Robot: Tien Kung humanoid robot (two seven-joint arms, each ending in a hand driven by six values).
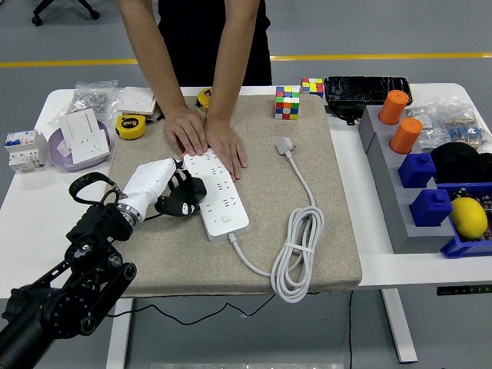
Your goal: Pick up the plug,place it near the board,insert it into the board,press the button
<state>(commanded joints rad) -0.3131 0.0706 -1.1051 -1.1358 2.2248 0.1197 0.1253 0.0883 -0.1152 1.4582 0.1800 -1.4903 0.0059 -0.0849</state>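
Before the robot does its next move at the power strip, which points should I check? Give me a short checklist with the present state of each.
1. Power strip held steady: ok, the person's hands press its far end.
2. Left hand at the strip: ok, against its left edge.
3. Plug seated in a socket: no, it lies loose on the mat.
4. Button reachable: cannot tell, too small to make out.
5. Cable clear of the hand: ok, coiled to the right.
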